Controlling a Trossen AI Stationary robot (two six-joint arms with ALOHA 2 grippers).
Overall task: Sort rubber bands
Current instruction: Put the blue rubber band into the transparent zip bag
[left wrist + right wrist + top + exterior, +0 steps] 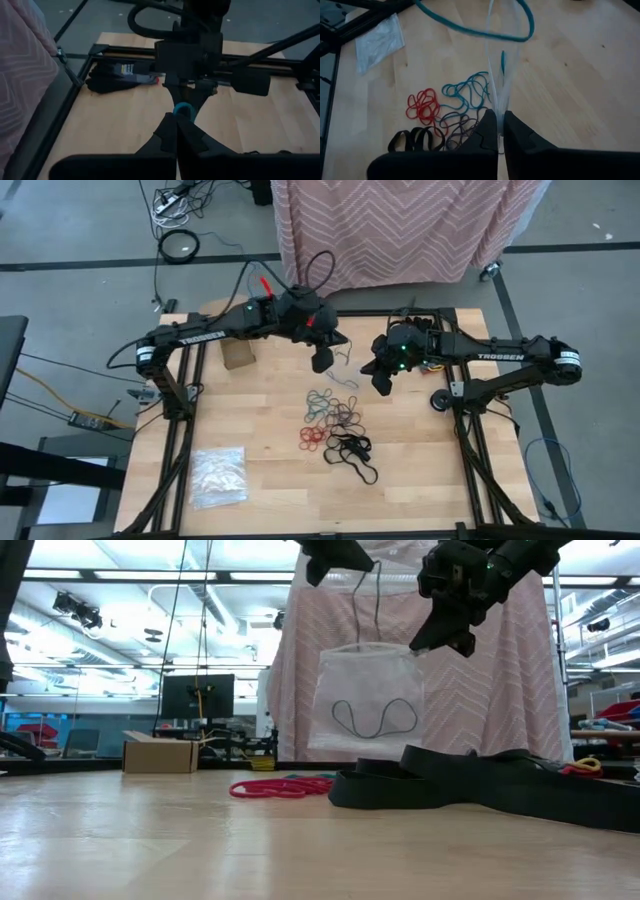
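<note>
Wooden table (260, 470) with sorting clutter

Rubber bands (335, 420) lie heaped at the table's middle: blue ones on the pile's far side, red ones at its left, black loops at its near side. A clear bag (218, 475) lies near-left of the pile; a small cardboard box (238, 356) stands far-left of it.

My arms: two, matte black, white TROSSEN lettering, green status lights, black cables; each claw (322, 362) dark, two-fingered.
</note>
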